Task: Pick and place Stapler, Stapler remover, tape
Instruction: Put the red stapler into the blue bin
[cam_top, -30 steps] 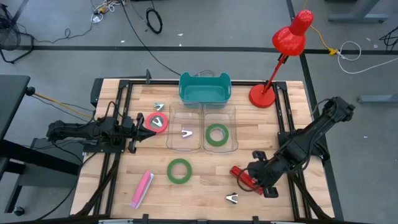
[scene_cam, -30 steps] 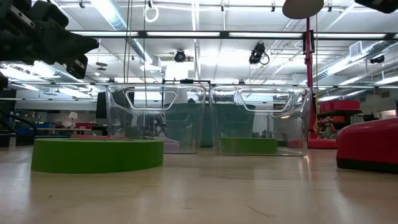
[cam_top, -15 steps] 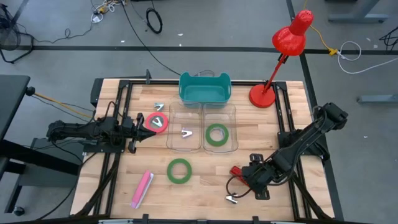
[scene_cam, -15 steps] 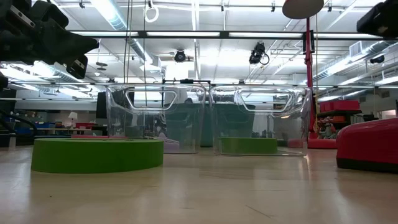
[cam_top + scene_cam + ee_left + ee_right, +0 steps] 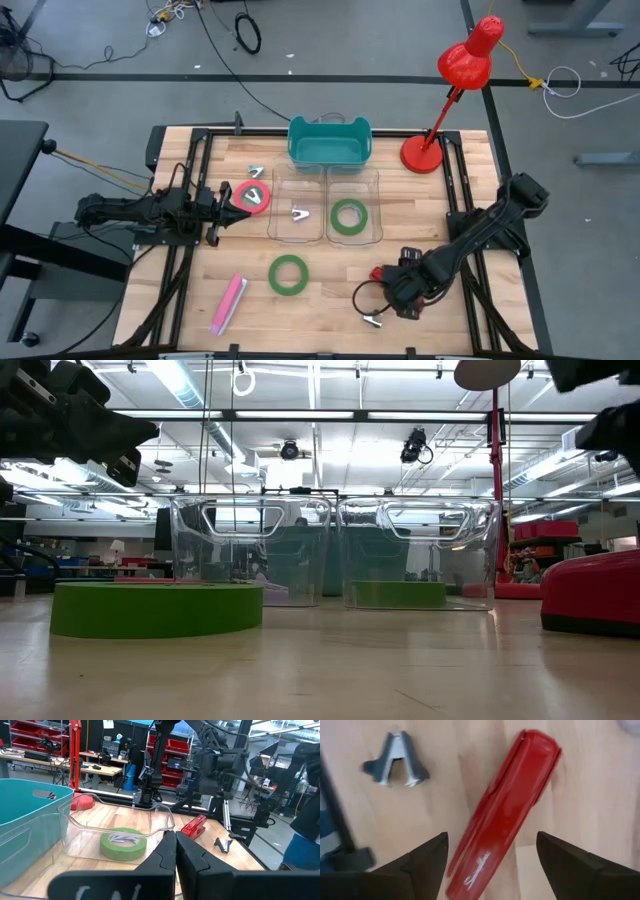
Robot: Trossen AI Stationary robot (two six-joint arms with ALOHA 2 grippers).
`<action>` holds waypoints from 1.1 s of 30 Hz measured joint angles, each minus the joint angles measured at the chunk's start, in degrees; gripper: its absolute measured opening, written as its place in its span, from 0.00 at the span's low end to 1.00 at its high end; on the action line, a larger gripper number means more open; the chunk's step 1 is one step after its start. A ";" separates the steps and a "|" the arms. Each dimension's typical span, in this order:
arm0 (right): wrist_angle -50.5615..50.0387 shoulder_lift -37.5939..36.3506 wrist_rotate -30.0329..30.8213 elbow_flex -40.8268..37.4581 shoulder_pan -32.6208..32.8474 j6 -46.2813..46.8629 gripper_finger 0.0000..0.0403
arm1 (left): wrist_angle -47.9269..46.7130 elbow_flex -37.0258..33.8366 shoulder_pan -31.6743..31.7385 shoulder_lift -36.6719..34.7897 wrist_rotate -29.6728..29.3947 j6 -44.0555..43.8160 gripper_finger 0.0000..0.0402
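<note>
The right gripper (image 5: 490, 862) hangs low over the front-right part of the table (image 5: 330, 310), its jaws spread wide with the red stapler (image 5: 502, 815) lying on the wood straight ahead of the gap. In the right wrist view the stapler's long axis runs slantwise across the opening rather than square to it — one end sits between the two fingers (image 5: 427, 862), the other points away toward the far side. From above, the same gripper (image 5: 398, 292) covers most of the stapler (image 5: 380, 274), so only a red tip shows. A grey staple remover (image 5: 395, 757) lies just beside the stapler, apart from it, close enough that a careless closing could nudge it.

My reading: the right arm is plainly the nearer one, and the coming grasp depends on turning the wrist so the jaws close across the stapler's narrow width.

The left gripper (image 5: 222, 213) waits at the left side with jaws closed and empty, next to the red-pink tape roll (image 5: 252, 196). One green tape roll (image 5: 348, 216) already sits in the right clear bin (image 5: 376, 205); another green roll (image 5: 288, 274) lies on the table — not yet placed.
</note>
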 joint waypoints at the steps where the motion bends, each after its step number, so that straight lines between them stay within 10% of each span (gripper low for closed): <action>1: -0.12 0.40 -0.02 0.00 -0.15 0.15 0.75 | -0.01 -0.02 0.01 0.00 0.00 0.01 0.01; 33: 3.07 7.91 3.84 0.00 -0.74 -1.95 0.72 | 0.01 -0.02 0.02 0.00 0.00 0.03 0.01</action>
